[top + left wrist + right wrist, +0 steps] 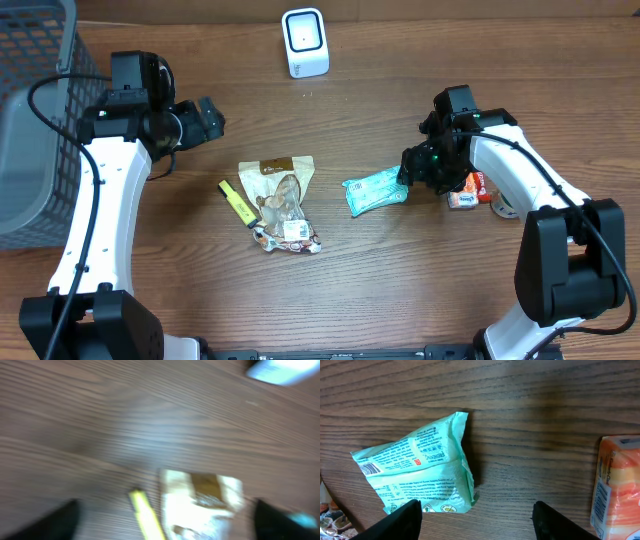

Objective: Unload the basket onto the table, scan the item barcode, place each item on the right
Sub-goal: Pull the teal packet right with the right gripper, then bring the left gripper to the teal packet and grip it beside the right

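Green packet [375,190] flat on counter [400,290], long axis left-right, barcode [367,467] at left-arm end. Left fingers [60,520] and right fingers [402,520] spread, empty

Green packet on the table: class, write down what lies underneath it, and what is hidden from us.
The green packet rests directly on the wooden table, with its barcode facing up. Only bare wood shows around its edges. Its underside, and anything thin beneath it, is covered.
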Robot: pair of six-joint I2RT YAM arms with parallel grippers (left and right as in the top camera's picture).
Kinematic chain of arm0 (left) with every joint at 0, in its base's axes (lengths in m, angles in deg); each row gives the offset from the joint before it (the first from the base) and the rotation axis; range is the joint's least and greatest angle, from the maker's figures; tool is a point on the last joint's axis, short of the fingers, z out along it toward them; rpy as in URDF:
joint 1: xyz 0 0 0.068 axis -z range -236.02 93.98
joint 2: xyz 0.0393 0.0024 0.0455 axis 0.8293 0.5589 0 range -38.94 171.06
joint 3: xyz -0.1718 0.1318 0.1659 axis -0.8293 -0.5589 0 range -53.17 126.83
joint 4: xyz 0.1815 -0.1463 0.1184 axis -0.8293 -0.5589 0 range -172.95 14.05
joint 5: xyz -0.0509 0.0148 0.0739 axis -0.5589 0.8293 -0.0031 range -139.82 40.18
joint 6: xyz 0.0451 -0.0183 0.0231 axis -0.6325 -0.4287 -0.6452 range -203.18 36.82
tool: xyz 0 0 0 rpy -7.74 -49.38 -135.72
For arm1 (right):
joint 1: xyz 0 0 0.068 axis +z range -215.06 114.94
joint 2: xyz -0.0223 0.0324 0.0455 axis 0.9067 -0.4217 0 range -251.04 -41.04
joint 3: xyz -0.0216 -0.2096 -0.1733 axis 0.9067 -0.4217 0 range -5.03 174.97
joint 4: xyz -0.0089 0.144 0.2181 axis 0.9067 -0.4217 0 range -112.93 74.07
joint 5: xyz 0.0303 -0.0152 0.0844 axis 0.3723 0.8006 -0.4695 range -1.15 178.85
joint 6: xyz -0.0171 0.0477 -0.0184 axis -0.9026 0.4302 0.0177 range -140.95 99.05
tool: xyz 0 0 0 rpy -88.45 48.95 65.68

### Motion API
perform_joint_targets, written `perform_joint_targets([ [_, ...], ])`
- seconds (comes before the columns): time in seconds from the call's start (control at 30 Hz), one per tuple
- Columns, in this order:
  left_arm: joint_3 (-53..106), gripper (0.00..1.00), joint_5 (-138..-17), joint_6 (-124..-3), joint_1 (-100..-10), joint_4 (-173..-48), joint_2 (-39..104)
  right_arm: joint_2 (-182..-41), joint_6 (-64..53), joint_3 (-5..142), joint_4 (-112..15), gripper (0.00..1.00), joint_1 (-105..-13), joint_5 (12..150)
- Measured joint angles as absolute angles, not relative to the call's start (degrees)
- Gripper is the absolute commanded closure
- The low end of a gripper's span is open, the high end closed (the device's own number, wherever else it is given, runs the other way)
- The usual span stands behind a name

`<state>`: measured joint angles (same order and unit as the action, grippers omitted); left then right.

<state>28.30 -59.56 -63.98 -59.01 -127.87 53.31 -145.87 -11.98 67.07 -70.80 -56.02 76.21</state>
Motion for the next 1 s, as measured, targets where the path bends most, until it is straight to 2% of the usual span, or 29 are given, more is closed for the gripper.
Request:
perform_joint_targets([
  [0.03,28.3,0.87,-62.8,-63.8,-59.0,-127.8,53.3,-145.9,-12.0,67.1,-70.8,0.22,-56.0,76.2],
  [0.1,28.3,0.96,-68.4,-63.8,-58.0,-128.9,53.3,-145.9,-12.1,67.0,-70.6,0.15,-56.0,76.2],
  [0.2,28.3,0.96,-71.9,-63.8,-53.2,-131.1,53.7,-145.9,-12.3,66.8,-69.9,0.11,-56.0,76.1],
  [0.47,28.3,0.96,-75.2,-62.2,-32.8,-125.0,64.3,-145.9,-14.6,64.2,-68.0,0.14,-56.0,72.2],
  [0.77,28.3,0.96,-74.8,-56.7,-24.4,-114.4,75.3,-145.9,-15.8,63.1,-66.5,0.20,-56.7,68.4],
  [1.0,28.3,0.96,-70.3,-54.9,-23.5,-111.6,78.4,-145.9,-17.7,62.7,-65.4,0.28,-58.3,64.2],
])
